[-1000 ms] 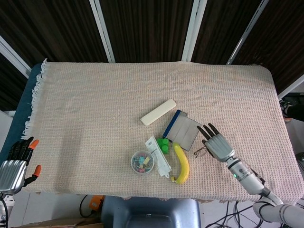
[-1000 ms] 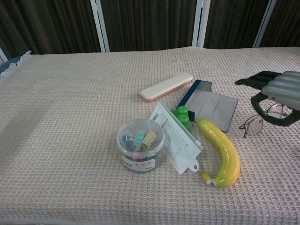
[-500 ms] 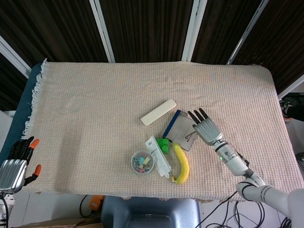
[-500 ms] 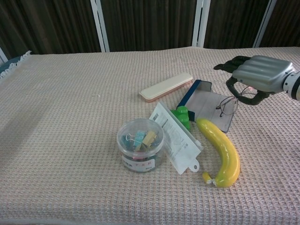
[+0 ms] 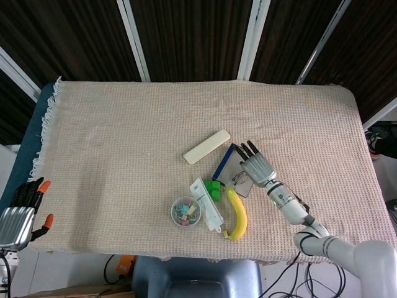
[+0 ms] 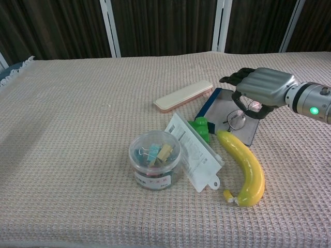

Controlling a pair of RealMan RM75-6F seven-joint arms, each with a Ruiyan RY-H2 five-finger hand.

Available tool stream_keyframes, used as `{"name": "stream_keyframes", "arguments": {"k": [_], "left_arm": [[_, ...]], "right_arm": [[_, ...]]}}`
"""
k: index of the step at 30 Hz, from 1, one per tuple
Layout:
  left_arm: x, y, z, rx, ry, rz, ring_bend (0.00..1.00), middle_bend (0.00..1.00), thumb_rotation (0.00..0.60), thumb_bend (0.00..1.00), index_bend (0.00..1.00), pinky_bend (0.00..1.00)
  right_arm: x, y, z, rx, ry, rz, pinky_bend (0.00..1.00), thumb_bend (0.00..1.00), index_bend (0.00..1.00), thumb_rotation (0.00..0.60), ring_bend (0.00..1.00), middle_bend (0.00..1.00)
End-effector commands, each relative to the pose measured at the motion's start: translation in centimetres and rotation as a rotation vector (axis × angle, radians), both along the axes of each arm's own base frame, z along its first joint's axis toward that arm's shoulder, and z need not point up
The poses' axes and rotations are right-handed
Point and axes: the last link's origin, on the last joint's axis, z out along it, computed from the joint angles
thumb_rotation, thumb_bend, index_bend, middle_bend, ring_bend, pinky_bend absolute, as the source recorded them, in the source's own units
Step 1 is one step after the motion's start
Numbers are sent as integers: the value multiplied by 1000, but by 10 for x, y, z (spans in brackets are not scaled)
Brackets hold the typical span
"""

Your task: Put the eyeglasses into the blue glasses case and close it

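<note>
Right hand point(image 6: 261, 92) sits over the open blue glasses case point(image 6: 227, 114), fingers curled down and grasping the eyeglasses point(image 6: 239, 117). In the chest view the lenses hang just below the palm, above the grey inner face of the case; whether the frame touches the lining cannot be told. In the head view the same hand point(image 5: 255, 167) covers the right part of the case point(image 5: 231, 166), with a little of the eyeglasses point(image 5: 236, 179) showing at its lower left edge.

The case lies flat and open, blue edge toward the far left, on the woven beige cloth of the counter point(image 6: 77, 129).

Left hand point(image 5: 17, 217) is off the counter's near-left corner, well apart from everything, released, holding nothing, fingers extended with orange tips showing. It appears in the head view only.

Around the case:
- cream pencil case point(image 6: 183, 96), just beyond it to the left, lying at a slant;
- green toy point(image 6: 199, 127) touching the case's near-left side;
- banana point(image 6: 245, 167) just in front of the case, stem end toward the camera;
- white flat packet point(image 6: 194, 152) leaning between the green toy and a clear tub of binder clips point(image 6: 154, 159).
</note>
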Motion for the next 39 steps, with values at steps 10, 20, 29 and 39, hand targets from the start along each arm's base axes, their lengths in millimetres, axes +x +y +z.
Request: {"name": "stream_keyframes", "arguments": {"k": [10,20,29,39], "left_arm": [[0,1,0,-9,-2,-1,0,0,600,398,0,11],[-2,1,-1,-13,0,6,0,0,600,398,0,14],[-3,-2,-1,-8,12,16,0,0,600,398,0,17],[-3,-2,-2,-9,18,22,0,0,600,398,0,18]], "right_arm": [[24,-13,-31,10,-11,12,0,560,729,600,0,96],[29,-15,-39,-7,-18,49,0,560,735,600,0,102],[33,-15,-36,-16,-13,136,2,560,731,600,0,109],[32,-20,-40,15,50,203,11,560,731,600,0,112]]}}
